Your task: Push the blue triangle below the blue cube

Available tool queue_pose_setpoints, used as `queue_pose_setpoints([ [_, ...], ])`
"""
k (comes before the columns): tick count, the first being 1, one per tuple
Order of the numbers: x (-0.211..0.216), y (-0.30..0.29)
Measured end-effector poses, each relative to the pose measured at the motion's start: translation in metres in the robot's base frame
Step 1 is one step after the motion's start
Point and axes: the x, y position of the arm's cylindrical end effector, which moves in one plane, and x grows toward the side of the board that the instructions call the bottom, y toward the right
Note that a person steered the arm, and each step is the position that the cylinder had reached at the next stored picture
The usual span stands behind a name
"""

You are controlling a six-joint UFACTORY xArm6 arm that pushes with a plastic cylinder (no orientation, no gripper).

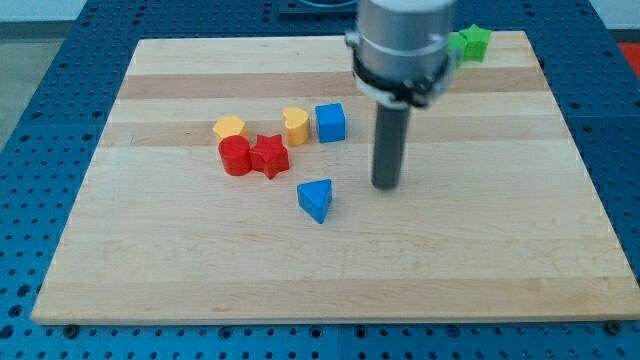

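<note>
The blue triangle (316, 199) lies on the wooden board near the middle. The blue cube (331, 122) stands above it, a little to the view's right. My tip (386, 186) rests on the board to the view's right of the blue triangle, with a gap of bare wood between them, and below and to the right of the blue cube. The rod hangs from the grey arm body at the view's top.
A yellow heart block (295, 125) sits just left of the blue cube, with a narrow gap between them. A yellow block (229, 127), a red cylinder (234, 156) and a red star block (269, 155) cluster at the left. A green star block (470, 42) sits at the board's top right.
</note>
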Motion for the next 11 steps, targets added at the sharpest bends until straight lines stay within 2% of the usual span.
queue_pose_setpoints([
  [1,0.072,-0.029],
  [2,0.090,-0.089],
  [3,0.066,-0.116],
  [4,0.039,-0.106],
  [7,-0.017,-0.028],
  [8,-0.029,-0.023],
  [9,-0.030,-0.019],
  [10,-0.004,0.014],
  [11,0.026,0.006],
])
